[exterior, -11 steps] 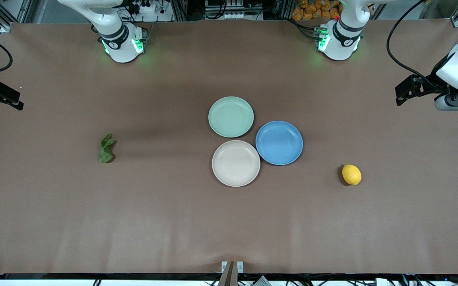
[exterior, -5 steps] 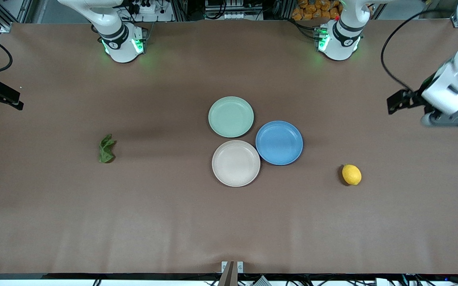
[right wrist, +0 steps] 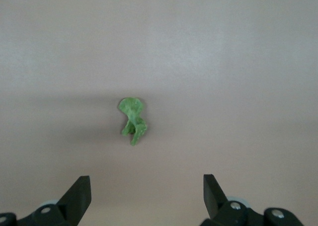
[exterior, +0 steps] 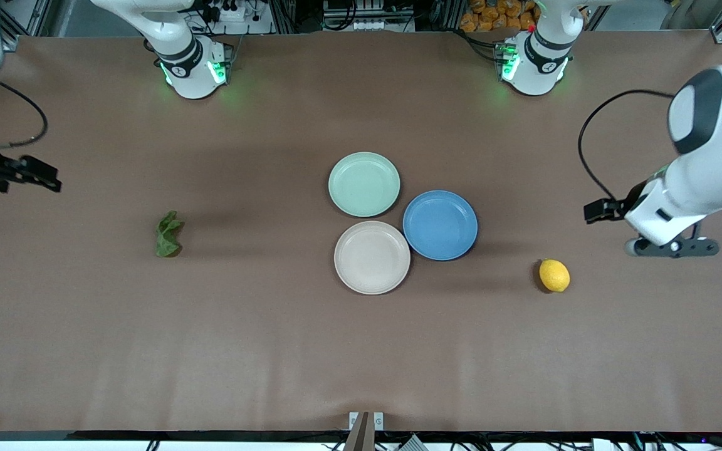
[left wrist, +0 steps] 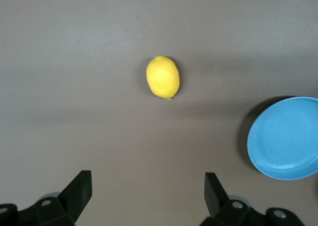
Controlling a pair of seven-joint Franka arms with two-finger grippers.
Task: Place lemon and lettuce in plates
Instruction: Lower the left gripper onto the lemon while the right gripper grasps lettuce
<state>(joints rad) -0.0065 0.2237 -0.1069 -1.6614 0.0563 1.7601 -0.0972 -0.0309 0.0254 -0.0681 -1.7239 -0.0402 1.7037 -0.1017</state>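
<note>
The lemon (exterior: 554, 275) lies bare on the table (exterior: 273, 351) toward the left arm's end, well apart from the plates. The lettuce (exterior: 168, 234) lies toward the right arm's end. Both the mint plate (exterior: 364, 184) and the beige plate (exterior: 371, 257) sit at mid-table with nothing in them, a blue plate (exterior: 440, 225) just beside them.

The left gripper (left wrist: 144, 193) hangs over bare table near the lemon — fingers spread wide, holding nothing. The right gripper (right wrist: 146, 193) hangs over the table's end near the lettuce — likewise wide and holding nothing.
</note>
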